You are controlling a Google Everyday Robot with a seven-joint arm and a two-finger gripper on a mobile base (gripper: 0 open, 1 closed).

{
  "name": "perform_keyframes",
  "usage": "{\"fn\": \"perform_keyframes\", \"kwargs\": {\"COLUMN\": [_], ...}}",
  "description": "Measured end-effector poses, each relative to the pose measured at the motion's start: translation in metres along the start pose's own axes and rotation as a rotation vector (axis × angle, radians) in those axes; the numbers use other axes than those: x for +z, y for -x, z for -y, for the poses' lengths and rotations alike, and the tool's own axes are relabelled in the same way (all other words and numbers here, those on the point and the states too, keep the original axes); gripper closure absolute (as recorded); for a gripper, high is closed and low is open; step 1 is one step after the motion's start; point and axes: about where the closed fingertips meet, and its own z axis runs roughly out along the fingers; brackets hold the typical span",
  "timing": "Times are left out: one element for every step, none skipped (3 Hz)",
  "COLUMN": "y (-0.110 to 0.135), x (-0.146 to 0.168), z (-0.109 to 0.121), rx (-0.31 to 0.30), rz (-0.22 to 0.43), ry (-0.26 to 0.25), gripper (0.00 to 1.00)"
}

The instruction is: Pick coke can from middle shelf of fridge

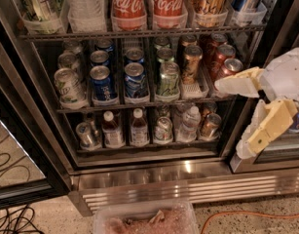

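The fridge (188, 182) stands open, with a steel frame and a slatted grille at the bottom. Its middle shelf (139, 105) is a dark wire rack holding rows of small cans. Three red coke cans stand in a row at its right end. The front coke can (230, 66) is partly covered by my upper finger. My white gripper (230, 120) with yellowish fingers (239, 84) is at the right of the fridge opening. It is open and empty. Its upper finger lies just in front of the front coke can, and its lower finger points down toward the fridge's bottom corner.
Large Coca-Cola cans (128, 4) stand on the top shelf. A bronze can (192, 62), green cans (168, 77) and blue cans (134, 77) share the middle shelf. Small capped bottles (138, 128) and cans fill the lower shelf. A plastic tub (144, 221) and cables (12, 218) lie on the floor.
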Motion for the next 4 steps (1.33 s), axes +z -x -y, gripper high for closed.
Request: {"fn": "perform_keyframes", "kwargs": {"y": [-0.005,-0.009,-0.009,-0.01], "x": [0.017,0.045,0.062,0.062], "z": [-0.012,-0.041,-0.062,-0.06], "rx": [0.018,0.042,0.051,0.055], "rz": [0.05,0.106,0.128,0.132], "ry": [0.094,0.211,0.271,0.263], "gripper": [0.0,0.0,0.0,0.0]}}
